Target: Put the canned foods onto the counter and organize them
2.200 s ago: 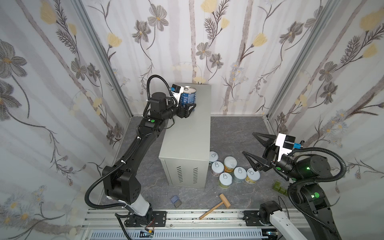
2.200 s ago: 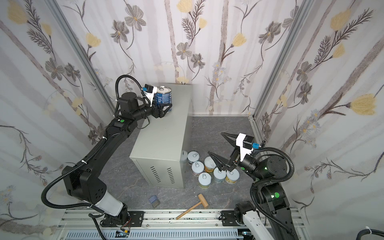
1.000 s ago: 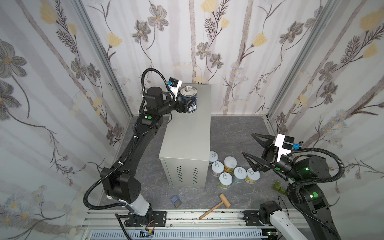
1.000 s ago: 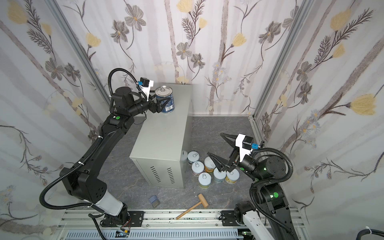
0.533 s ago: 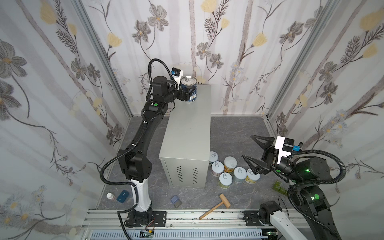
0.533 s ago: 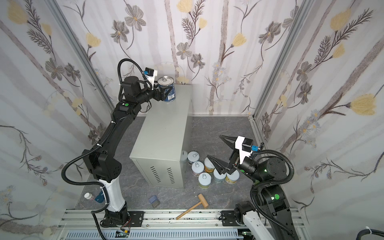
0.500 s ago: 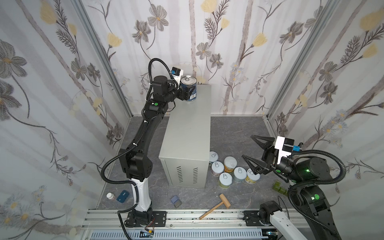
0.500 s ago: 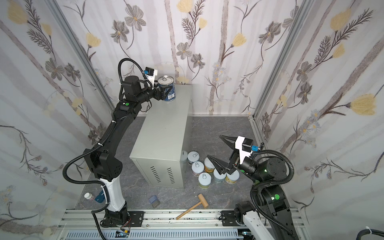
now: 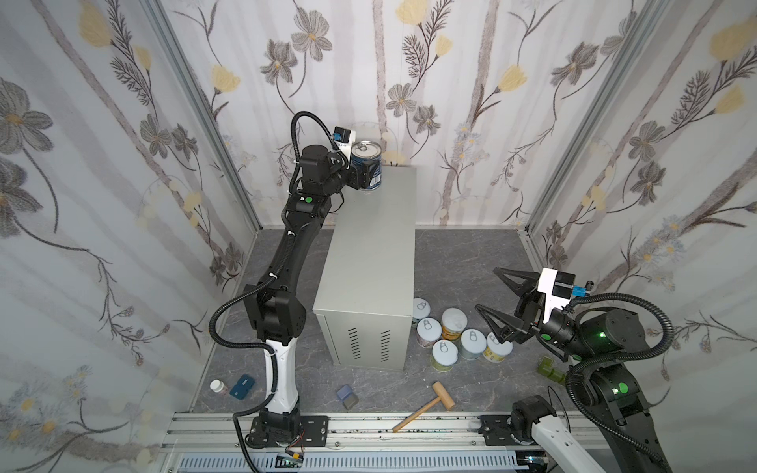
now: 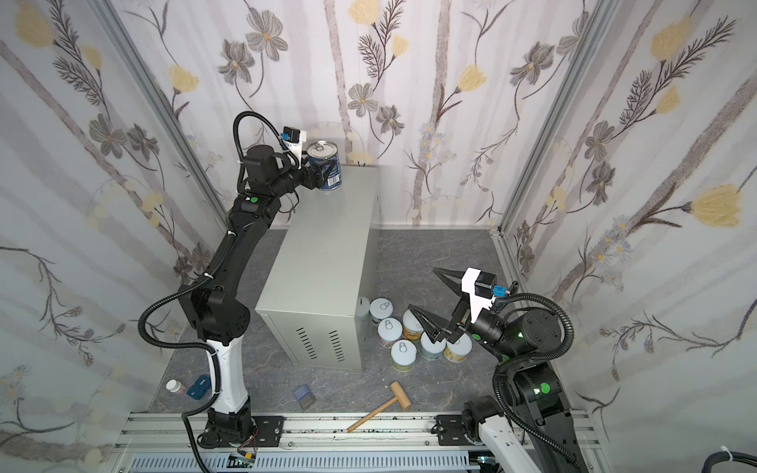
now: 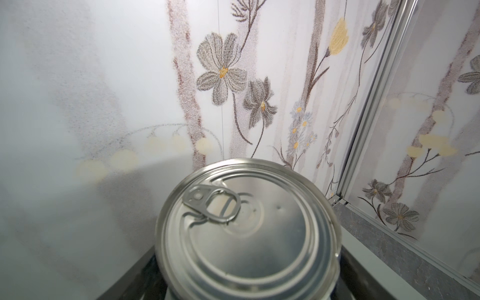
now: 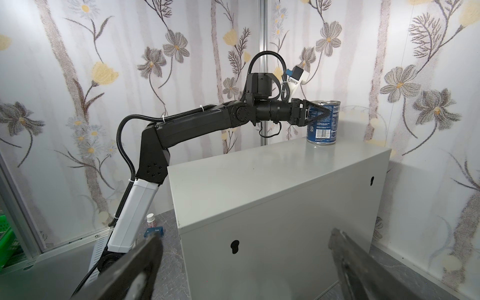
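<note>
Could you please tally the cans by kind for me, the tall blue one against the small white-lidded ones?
Tall blue can: 1
Small white-lidded cans, on the floor: 6
Total: 7

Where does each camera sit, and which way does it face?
Top views: high at the front, looking down on counter, six floor cans, left arm, right arm.
Left wrist: above blue can, facing back wall; almost no arm shows.
Right wrist: low, facing counter; own open fingers in foreground.
Shared: left gripper holding blue can.
</note>
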Robot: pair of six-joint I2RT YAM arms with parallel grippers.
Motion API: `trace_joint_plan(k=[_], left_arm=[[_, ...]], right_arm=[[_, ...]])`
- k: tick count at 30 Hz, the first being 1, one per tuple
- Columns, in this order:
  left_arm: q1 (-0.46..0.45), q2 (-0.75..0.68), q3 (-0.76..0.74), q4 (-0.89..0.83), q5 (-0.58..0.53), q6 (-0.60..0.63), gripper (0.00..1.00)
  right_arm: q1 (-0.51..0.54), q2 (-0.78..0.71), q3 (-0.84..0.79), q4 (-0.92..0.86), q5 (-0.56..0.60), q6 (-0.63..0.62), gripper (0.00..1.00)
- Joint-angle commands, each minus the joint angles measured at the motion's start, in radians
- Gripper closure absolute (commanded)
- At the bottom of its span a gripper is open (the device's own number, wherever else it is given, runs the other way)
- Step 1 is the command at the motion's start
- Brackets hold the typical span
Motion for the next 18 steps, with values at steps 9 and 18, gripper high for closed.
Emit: trace_joint_plan(k=[9, 18], left_arm=[[0.026, 0.060, 0.032, -0.026, 0.032, -0.041, 0.24], [0.026, 0.086, 0.058, 0.007, 0.085, -0.091, 0.24]], right_arm=[[0.002, -0.005, -0.007, 0.004, 0.020, -0.011, 0.00], [0.003, -0.007, -0.013, 0.010, 0.029, -0.010, 0.00]])
